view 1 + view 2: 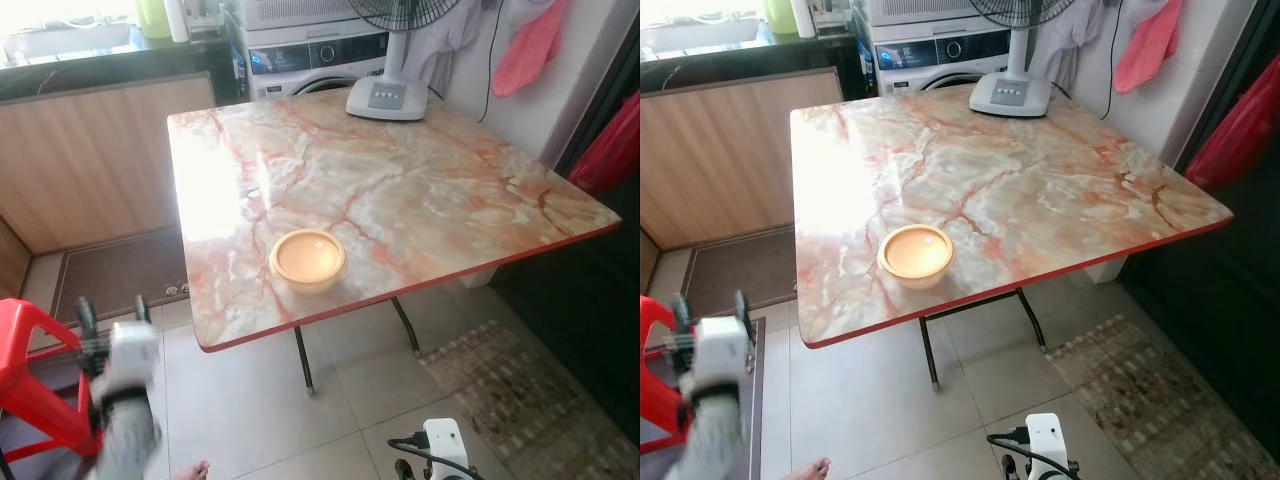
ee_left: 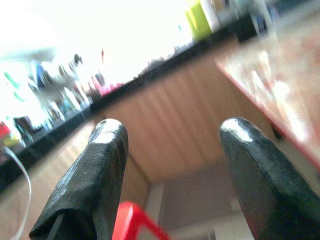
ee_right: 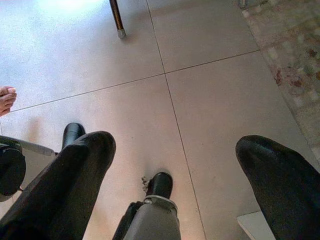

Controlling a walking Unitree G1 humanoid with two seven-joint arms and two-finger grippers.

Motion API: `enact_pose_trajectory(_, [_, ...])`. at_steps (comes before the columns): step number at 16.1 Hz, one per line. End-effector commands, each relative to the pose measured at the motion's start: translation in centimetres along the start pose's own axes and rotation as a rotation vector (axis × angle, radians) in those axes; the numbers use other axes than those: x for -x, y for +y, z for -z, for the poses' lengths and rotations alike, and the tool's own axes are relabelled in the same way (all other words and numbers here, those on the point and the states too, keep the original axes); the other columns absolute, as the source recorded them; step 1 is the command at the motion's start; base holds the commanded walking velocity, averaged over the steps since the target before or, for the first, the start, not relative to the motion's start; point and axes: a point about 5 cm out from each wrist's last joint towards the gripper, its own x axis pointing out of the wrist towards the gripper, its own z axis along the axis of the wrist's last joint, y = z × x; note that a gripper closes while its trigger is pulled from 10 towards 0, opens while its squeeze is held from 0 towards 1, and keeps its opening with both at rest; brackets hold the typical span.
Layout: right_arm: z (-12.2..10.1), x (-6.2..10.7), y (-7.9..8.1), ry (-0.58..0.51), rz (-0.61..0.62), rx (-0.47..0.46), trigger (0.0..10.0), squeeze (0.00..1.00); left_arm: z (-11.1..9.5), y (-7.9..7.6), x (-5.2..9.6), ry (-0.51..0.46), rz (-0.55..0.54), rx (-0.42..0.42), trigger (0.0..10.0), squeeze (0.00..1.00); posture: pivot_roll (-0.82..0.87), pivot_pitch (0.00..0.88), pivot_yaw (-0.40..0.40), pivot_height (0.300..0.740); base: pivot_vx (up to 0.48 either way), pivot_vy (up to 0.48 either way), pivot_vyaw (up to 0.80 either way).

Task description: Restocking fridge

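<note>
A shallow orange bowl (image 1: 307, 258) sits near the front edge of the marble table (image 1: 420, 170), upright and with nothing visible inside. My left gripper (image 1: 112, 312) is raised at the lower left, beside the table's front corner and left of the bowl. In the left wrist view this gripper (image 2: 172, 131) is open, with nothing between its fingers and the wooden counter beyond them. My right arm (image 1: 440, 442) hangs low at the bottom. Its gripper (image 3: 177, 142) is open and points down at the tiled floor.
A fan base (image 1: 387, 98) stands at the table's far edge, with a washing machine (image 1: 315, 55) behind it. A red plastic stool (image 1: 25, 365) is close to my left arm. A person's toes (image 3: 6, 97) rest on the tiles. A patterned rug (image 1: 520, 400) lies at right.
</note>
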Motion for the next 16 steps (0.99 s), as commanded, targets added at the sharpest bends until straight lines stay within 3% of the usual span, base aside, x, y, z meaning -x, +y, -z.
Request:
enact_pose_trajectory(1, [-0.2,0.0,0.0,-0.002,-0.005,0.010,10.0,0.00,-0.7,0.0,-0.8,-0.015,0.004,0.031,10.0,0.00,0.05,0.006,0.010,0.740,0.000,0.000,0.00])
enact_pose_trajectory(3, [-0.2,0.0,-0.1,-0.002,-0.004,0.015,10.0,0.00,-3.6,-1.8,-2.4,-0.087,0.125,0.131,10.0,0.00,0.06,0.010,0.001,0.740,0.000,0.000,0.00])
enact_pose_trajectory(4, [-0.2,0.0,-0.1,0.000,-0.004,0.019,10.0,0.00,-5.1,-3.6,-3.0,-0.099,0.236,0.224,10.0,0.00,0.06,0.013,-0.002,0.740,0.000,0.000,0.00])
enact_pose_trajectory(5, [-0.2,0.0,-0.1,0.001,-0.004,0.021,10.0,0.00,-5.5,-4.0,-3.1,-0.097,0.269,0.240,10.0,0.00,0.07,0.012,-0.005,0.740,0.000,0.000,0.00])
enact_pose_trajectory(6, [-0.2,0.0,-0.1,0.001,-0.005,0.028,10.0,0.00,-6.6,-6.3,-2.6,-0.081,0.455,0.315,10.0,0.00,0.06,0.013,-0.002,0.740,0.000,0.000,0.00])
enact_pose_trajectory(9, [-0.5,0.0,-0.3,-0.016,0.011,0.006,10.0,0.00,-6.2,-6.5,-2.2,-0.005,0.459,0.401,10.0,0.00,0.05,0.018,0.004,0.740,0.000,0.000,0.00])
enact_pose_trajectory(16, [-0.5,0.0,-0.3,-0.020,0.015,-0.001,10.0,0.00,-6.6,-6.2,-2.5,-0.003,0.486,0.409,10.0,0.00,0.06,0.003,0.008,0.740,0.000,0.000,0.00])
